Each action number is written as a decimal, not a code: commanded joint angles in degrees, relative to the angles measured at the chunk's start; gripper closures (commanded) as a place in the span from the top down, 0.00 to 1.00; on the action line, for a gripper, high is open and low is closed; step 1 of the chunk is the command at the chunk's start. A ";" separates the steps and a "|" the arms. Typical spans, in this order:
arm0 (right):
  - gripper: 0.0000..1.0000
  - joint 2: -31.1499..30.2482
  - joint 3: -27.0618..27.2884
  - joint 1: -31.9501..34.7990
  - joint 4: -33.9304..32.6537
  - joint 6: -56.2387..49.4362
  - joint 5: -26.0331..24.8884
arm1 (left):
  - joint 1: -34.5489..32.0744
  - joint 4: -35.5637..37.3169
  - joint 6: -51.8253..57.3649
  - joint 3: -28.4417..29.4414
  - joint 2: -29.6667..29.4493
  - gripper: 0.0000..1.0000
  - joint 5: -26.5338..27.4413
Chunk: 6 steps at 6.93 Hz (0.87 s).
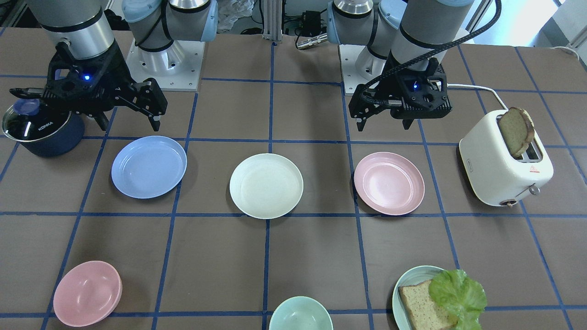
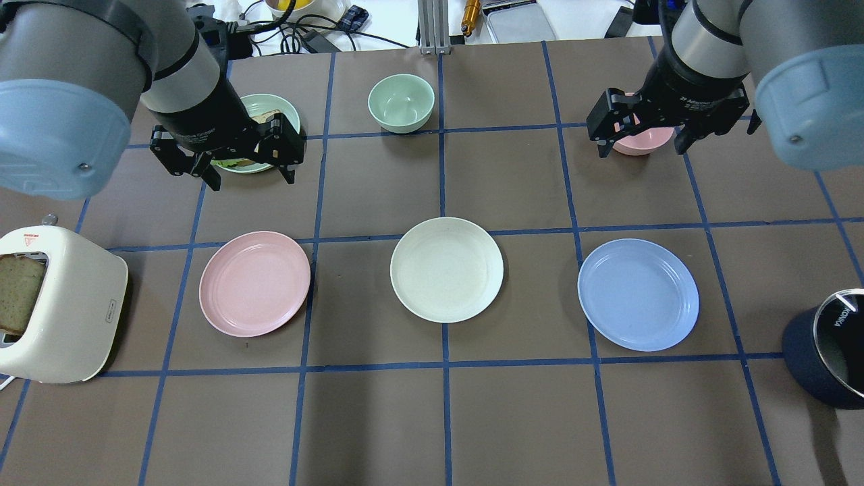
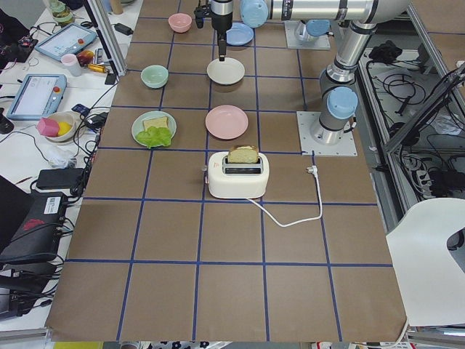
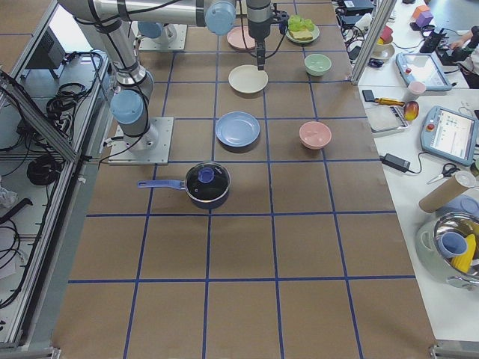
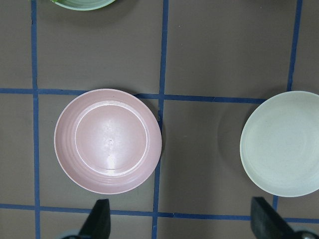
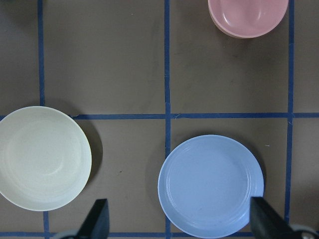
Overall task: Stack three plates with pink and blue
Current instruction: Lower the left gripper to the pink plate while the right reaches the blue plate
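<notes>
Three plates lie in a row, apart from one another: the pale pink plate (image 2: 255, 283), the cream-white plate (image 2: 447, 269) in the middle, and the light blue plate (image 2: 638, 293). My left gripper (image 2: 251, 177) is open and empty, raised above the table beyond the pink plate (image 5: 108, 141). My right gripper (image 2: 639, 150) is open and empty, raised beyond the blue plate (image 6: 211, 185). The front view shows the blue plate (image 1: 149, 166), the cream plate (image 1: 266, 185) and the pink plate (image 1: 389, 183).
A white toaster (image 2: 61, 304) with a bread slice stands at the left. A navy pot (image 2: 827, 358) with a glass lid stands at the right. A pink bowl (image 2: 644, 140), a mint bowl (image 2: 401, 102) and a teal plate (image 1: 410, 279) with bread and lettuce lie on the far side.
</notes>
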 commanded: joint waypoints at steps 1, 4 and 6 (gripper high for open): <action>1.00 0.00 0.09 0.05 0.00 0.00 0.04 | 0.02 0.03 0.05 0.15 -0.29 1.00 0.06; 1.00 0.18 3.84 -1.60 -1.04 -0.52 0.21 | 0.02 0.03 -0.03 -0.19 -0.30 1.00 -0.03; 1.00 -0.43 11.38 -13.16 -1.05 -1.75 0.91 | 0.02 0.03 0.05 -0.02 -0.47 1.00 -0.03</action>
